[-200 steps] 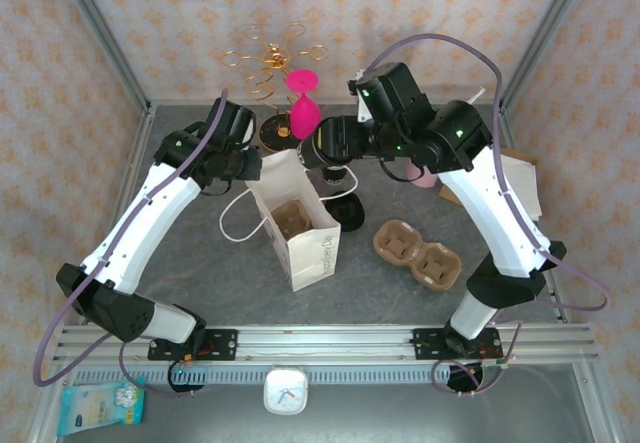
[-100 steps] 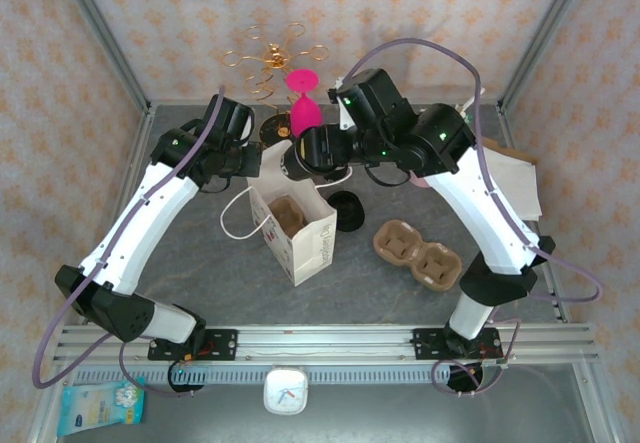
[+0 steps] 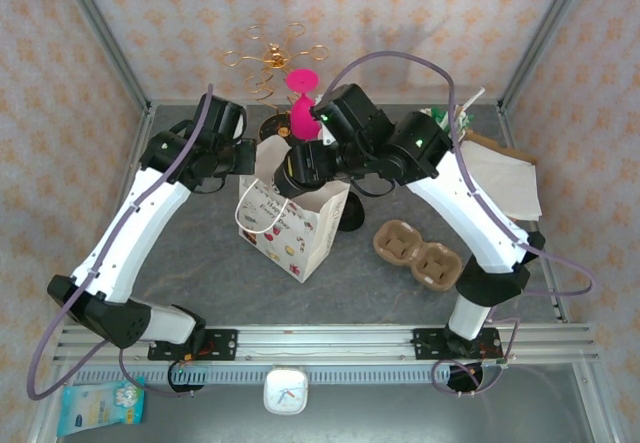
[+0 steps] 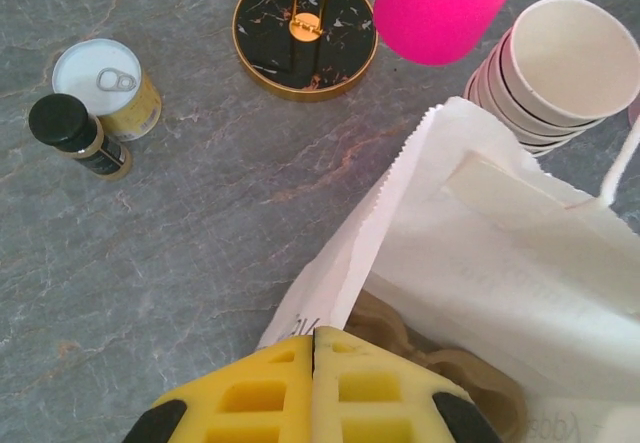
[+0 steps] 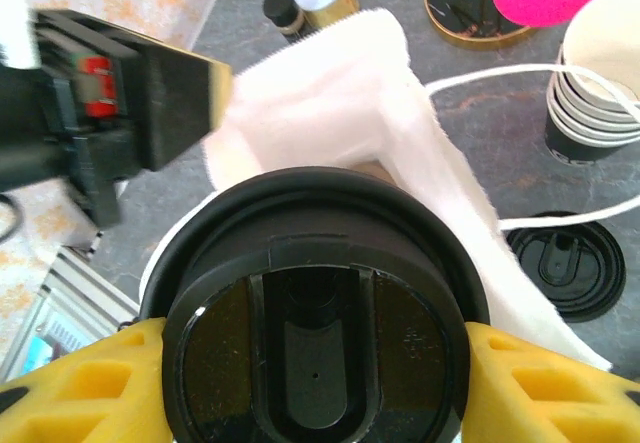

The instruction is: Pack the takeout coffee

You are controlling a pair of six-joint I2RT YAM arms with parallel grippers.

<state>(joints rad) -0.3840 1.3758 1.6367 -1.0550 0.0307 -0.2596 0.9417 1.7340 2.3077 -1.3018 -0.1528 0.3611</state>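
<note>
Black-lidded takeout coffee (image 5: pixel 315 263) gripped in right hand (image 5: pixel 318 378) — left hand (image 4: pixel 313 368) clenched, seemingly on rim of bag (image 4: pixel 500 253)

Right claw (image 5: pixel 312 378) with takeout coffee (image 5: pixel 315 283) now over the newly tilted paper bag (image 3: pixel 290 235).

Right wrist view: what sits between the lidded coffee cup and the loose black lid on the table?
The white paper bag: its side wall runs between the lidded coffee cup and the loose black lid, in the right wrist view.
</note>
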